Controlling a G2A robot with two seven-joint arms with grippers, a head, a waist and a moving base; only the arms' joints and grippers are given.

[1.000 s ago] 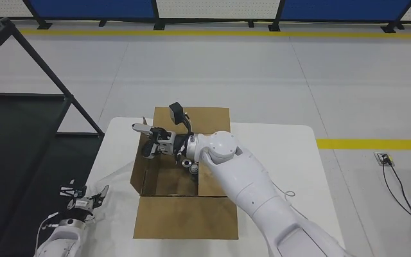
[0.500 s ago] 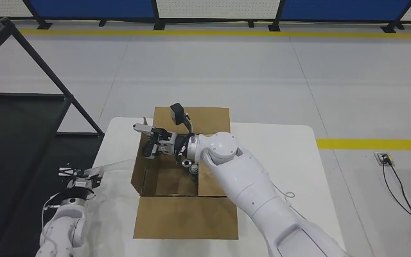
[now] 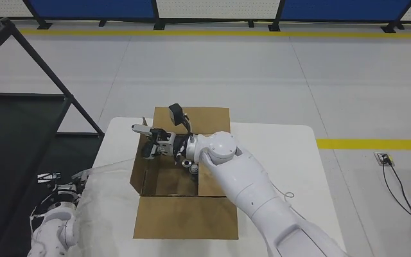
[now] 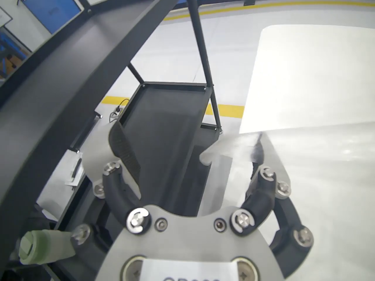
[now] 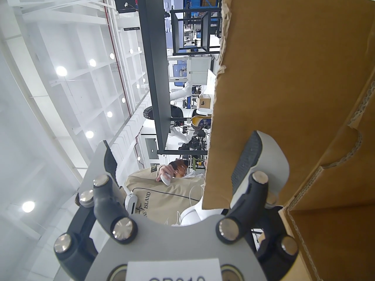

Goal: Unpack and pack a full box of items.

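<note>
- Brown cardboard makes up the open box (image 3: 186,218), which sits on the white bench (image 3: 276,160) with its flaps spread. We see a few small round items (image 3: 191,167) inside it.
- The right arm stretches across the box to its far left corner, with the wrist turned sideways.
- The right hand (image 5: 180,147) has its fingers spread wide and grips nothing. The edge of the box's upright side flap stands between them, closest to one finger.
- The left hand (image 4: 187,133) hangs well off to the left of the box, over a black rack (image 4: 164,118).
- Its fingers are also wide apart. We see a wisp of clear film (image 4: 225,150) lying against one fingertip, not pinched, and it trails toward the box's left wall.
</note>
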